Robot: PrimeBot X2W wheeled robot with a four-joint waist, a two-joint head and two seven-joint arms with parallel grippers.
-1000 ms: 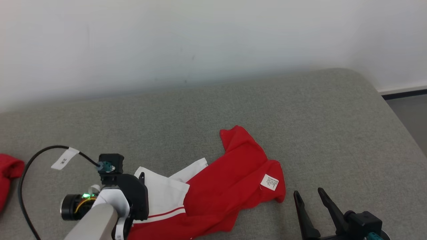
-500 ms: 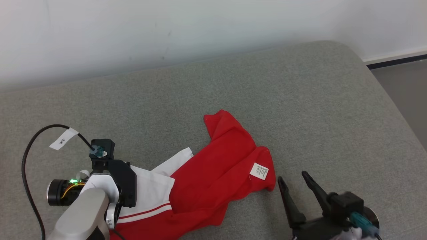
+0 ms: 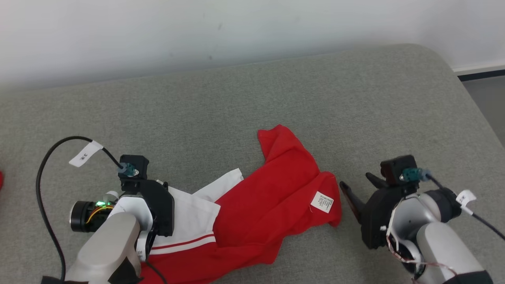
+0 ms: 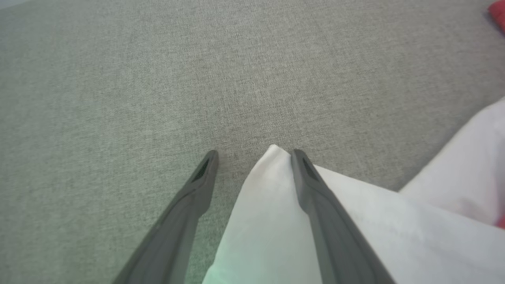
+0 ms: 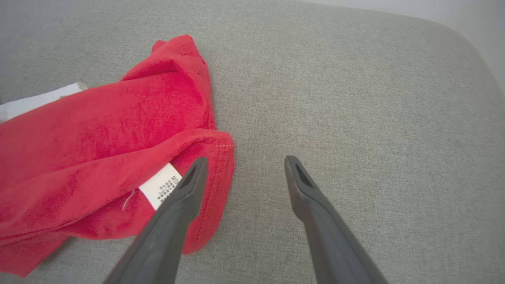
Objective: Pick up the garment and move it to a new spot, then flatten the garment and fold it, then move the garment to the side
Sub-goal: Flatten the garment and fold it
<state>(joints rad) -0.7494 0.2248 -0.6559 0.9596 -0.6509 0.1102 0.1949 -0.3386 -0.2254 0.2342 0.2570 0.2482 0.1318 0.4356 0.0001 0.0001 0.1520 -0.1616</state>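
The garment (image 3: 272, 205) is red with a white part (image 3: 189, 221) and lies crumpled on the grey padded surface; a white label (image 3: 322, 202) shows near its right hem. My left gripper (image 3: 163, 185) sits at the white part's left corner. In the left wrist view its jaws stand open (image 4: 254, 156) with the white corner (image 4: 272, 157) between them, and one finger lies over the white cloth (image 4: 394, 221). My right gripper (image 3: 357, 182) is open just right of the red hem. In the right wrist view (image 5: 244, 159) one finger overlaps the hem beside the label (image 5: 159, 185).
The grey padded surface (image 3: 276, 98) runs back to a white wall (image 3: 197, 31) and ends in a rounded corner at the far right, with floor (image 3: 489, 94) beyond. A scrap of red cloth (image 3: 1, 179) shows at the left edge. A black cable (image 3: 43, 177) loops from the left wrist.
The head camera has shifted. My right gripper has come up from the lower right to the garment's right hem by the label, still open. The left gripper stays at the white corner.
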